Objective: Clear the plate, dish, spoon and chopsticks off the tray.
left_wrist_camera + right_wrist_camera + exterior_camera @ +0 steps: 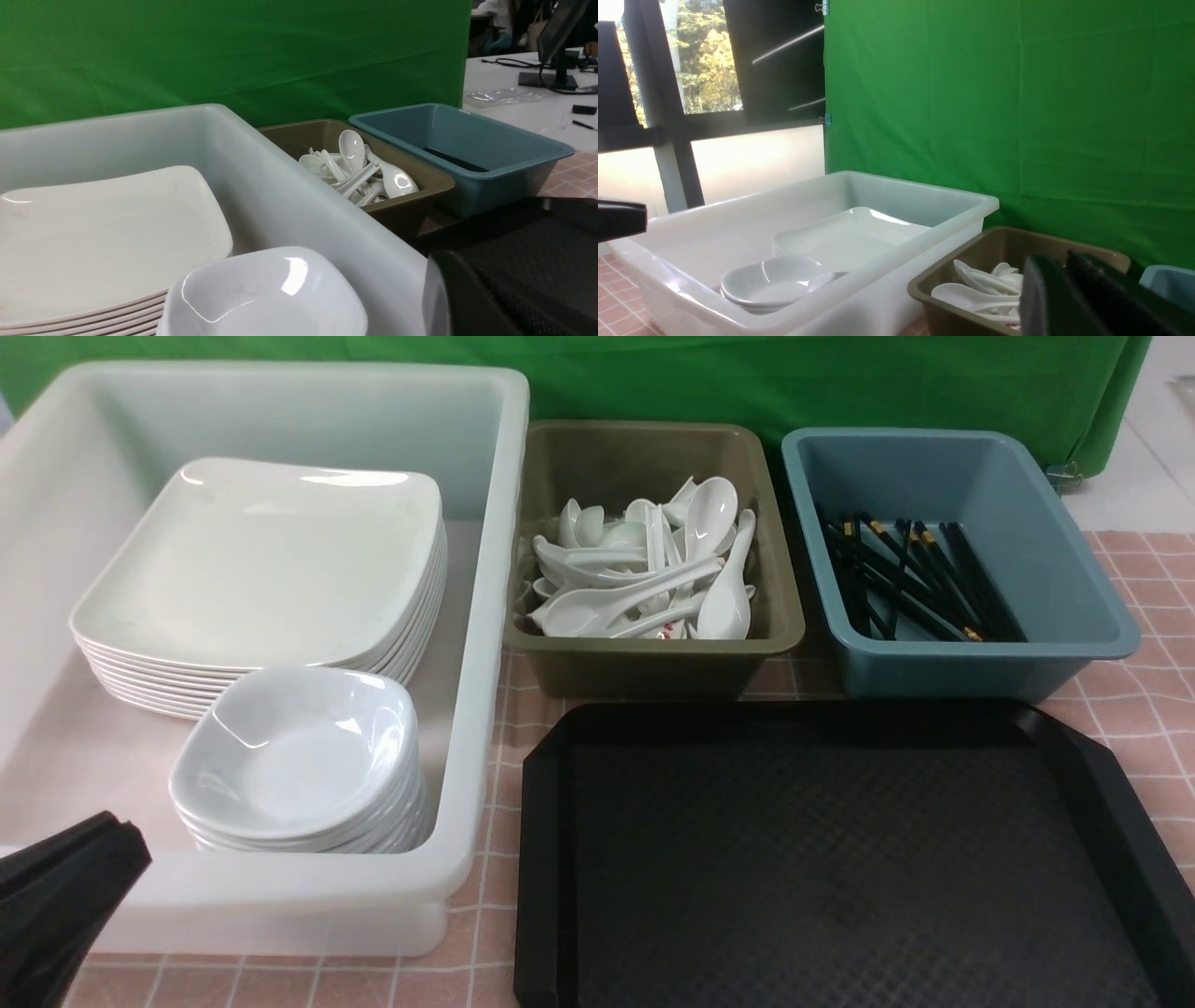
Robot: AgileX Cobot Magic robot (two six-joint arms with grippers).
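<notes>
A small red mark on one of the spoons (644, 569) is showing in the front view, too small to read.

The plate (271, 551) is lying on top of a stack at the back of a white tub (485, 616), and the dish (299, 747) is topping a smaller stack just in front of it. The spoons are piling up in an olive bin (653, 663), and the chopsticks (910, 579) are lying in a blue bin (980, 663) beside it. The tray (541, 859) is sitting on the bench in front of both bins, right of the tub.

The front view is showing the left claw (117, 835), which is hanging pinched shut at the tub's near corner, holding nothing. Only the right wrist view is showing the right claw (1057, 270), near the olive bin. I cannot tell how far its jaws are standing apart.

A pink checked cloth (1148, 691) is covering the bench, and a green screen (747, 383) is hanging behind. The right wrist view is taking in a window (710, 70) with trees outside. The left wrist view is catching a white desk (514, 107) with a monitor (556, 46).
</notes>
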